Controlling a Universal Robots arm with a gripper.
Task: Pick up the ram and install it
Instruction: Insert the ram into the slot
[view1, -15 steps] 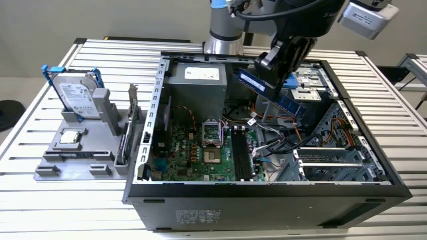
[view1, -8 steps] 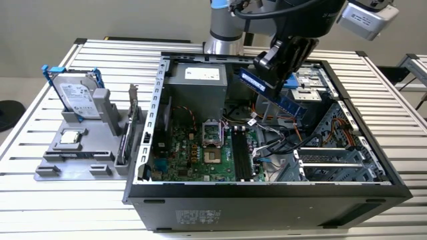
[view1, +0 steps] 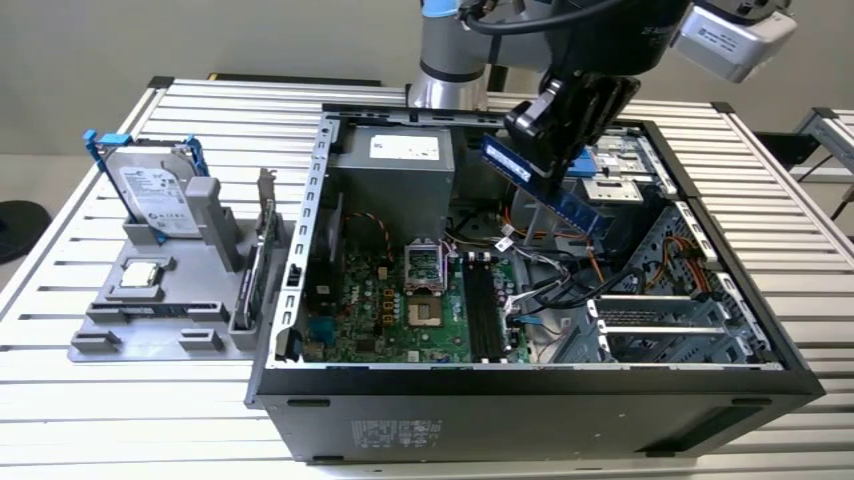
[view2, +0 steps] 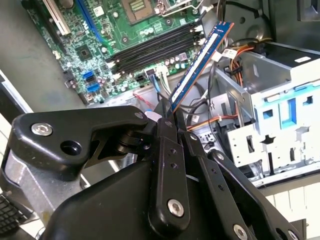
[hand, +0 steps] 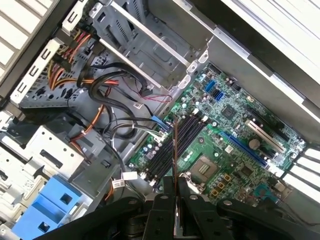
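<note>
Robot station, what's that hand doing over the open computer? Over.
Hand shut on long, flat blue-green ram stick, held above open black metal case. Black memory slots empty. Loose cables lie beside them.

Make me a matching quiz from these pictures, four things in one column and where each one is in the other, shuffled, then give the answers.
Column one:
1. ram
2. hard drive
3. CPU chip
4. memory slots

Column two:
A. on the motherboard inside the case
B. lying flat on the grey holder outside the case
C. clamped in the gripper above the open case
D. standing upright in the grey holder

Pairs: 1-C, 2-D, 3-B, 4-A
</note>
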